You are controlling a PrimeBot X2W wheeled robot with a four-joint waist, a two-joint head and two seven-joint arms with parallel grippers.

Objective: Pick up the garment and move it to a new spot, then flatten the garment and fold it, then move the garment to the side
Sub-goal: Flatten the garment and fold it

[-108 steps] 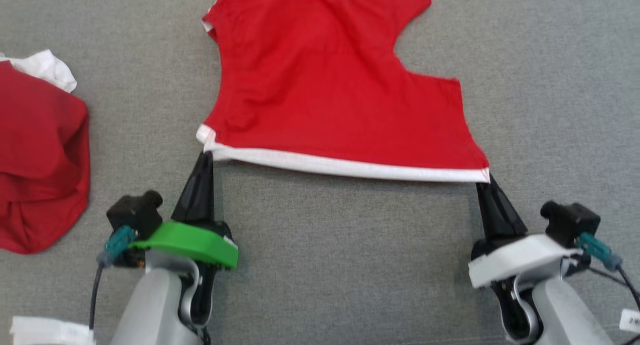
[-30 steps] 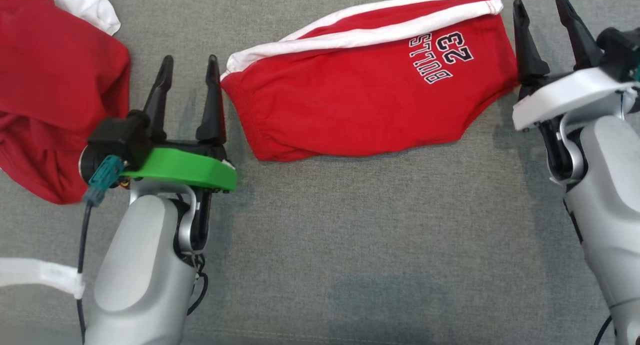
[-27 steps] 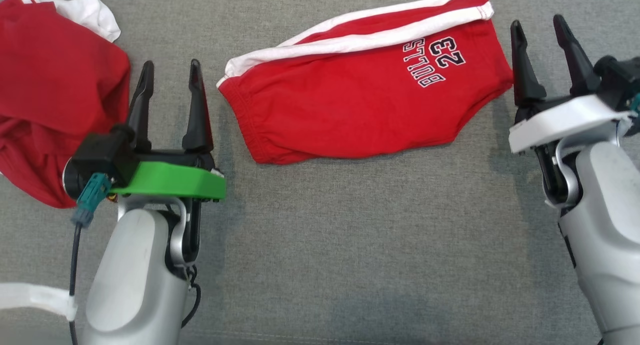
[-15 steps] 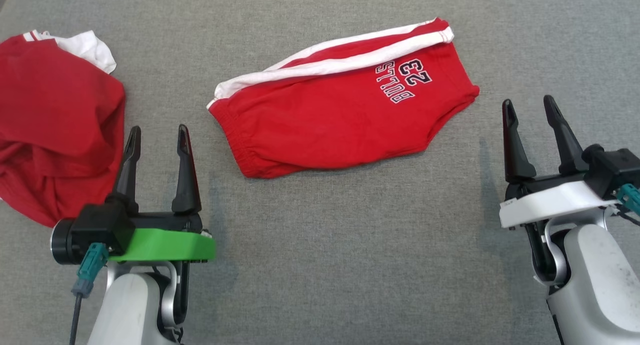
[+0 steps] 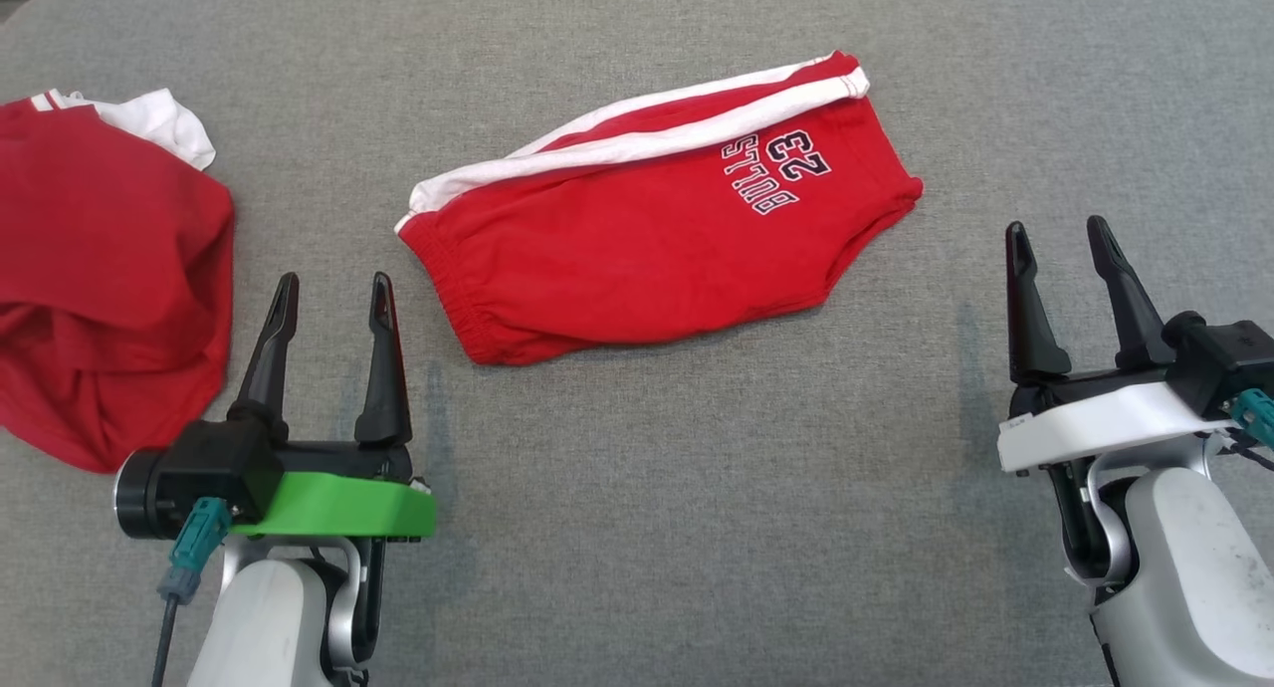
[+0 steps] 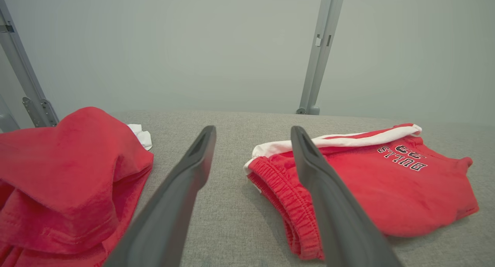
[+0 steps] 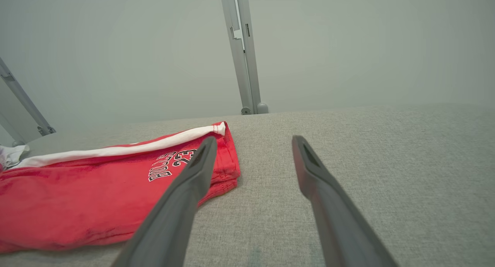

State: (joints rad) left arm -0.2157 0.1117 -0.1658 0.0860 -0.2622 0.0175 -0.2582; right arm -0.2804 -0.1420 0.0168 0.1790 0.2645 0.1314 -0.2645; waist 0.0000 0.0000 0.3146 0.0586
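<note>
The garment is a pair of red shorts with a white side stripe and "BULLS 23" lettering, lying folded on the grey surface in the middle of the head view. It also lies at the right of the left wrist view and at the left of the right wrist view. My left gripper stands open, off the garment's lower left and apart from it. My right gripper stands open to the garment's right, nothing between its fingers.
A second red garment with a white trim lies crumpled at the far left, close to my left gripper. The grey cushioned surface stretches wide in front. Metal frame posts rise behind the surface's far edge.
The garment has been folded over and let go. Both grippers have drawn back from its ends toward me, still open. The head camera has shifted, showing more of the surface's far edge.
</note>
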